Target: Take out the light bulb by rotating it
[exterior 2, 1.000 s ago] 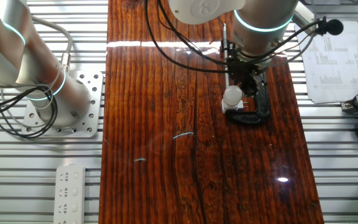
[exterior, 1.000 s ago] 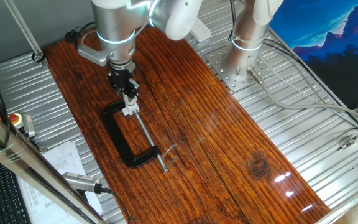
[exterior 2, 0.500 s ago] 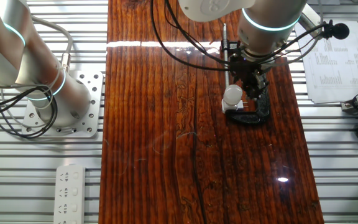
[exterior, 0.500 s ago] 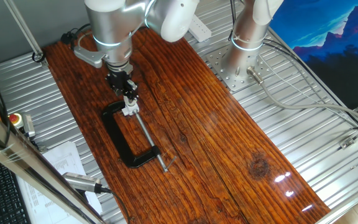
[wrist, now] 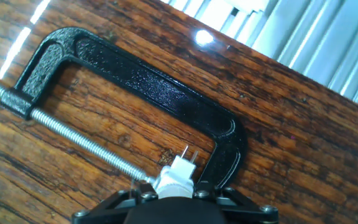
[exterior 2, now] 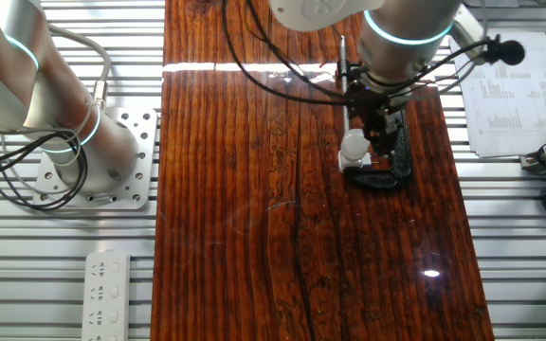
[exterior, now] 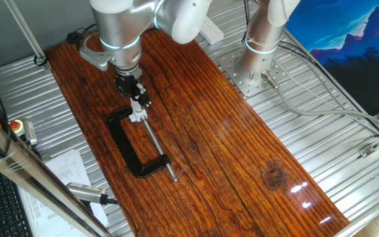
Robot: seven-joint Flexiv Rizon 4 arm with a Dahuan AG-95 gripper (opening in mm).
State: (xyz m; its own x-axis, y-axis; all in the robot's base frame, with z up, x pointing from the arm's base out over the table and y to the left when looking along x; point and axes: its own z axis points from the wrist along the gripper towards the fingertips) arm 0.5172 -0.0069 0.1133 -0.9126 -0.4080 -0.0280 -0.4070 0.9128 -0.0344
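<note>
Dark two-finger claw (exterior: 137, 99) down at the head end of the black cast-iron C-clamp (exterior: 125, 146), on the glossy reddish-brown wooden plank counter (exterior: 242, 151). Small whitish rounded light bulb (exterior 2: 354, 144) sat right at the claw tips, above the small white square socket block (exterior: 135, 117), which was pinched between the clamp's jaw and its long steel threaded screw (exterior: 156, 145). Fingers closed in tight around the bulb in both fixed views; contact looked made, exact grip hidden by the fingers. From the other fixed view, bulb showed as a bright white ball on the left edge of the claw (exterior 2: 373, 133), clamp frame (exterior 2: 391, 170) curving just below. Hand view: claw body (wrist: 166, 208) filling the bottom edge, white socket block (wrist: 176, 174) with two thin metal pins sticking up just beyond it, bulb itself not made out there. C-clamp (wrist: 148, 81) arched across the plank, threaded screw (wrist: 73, 134) running in from the left toward the block. Grey ribbed metal surface (exterior: 347, 151) around the plank.
</note>
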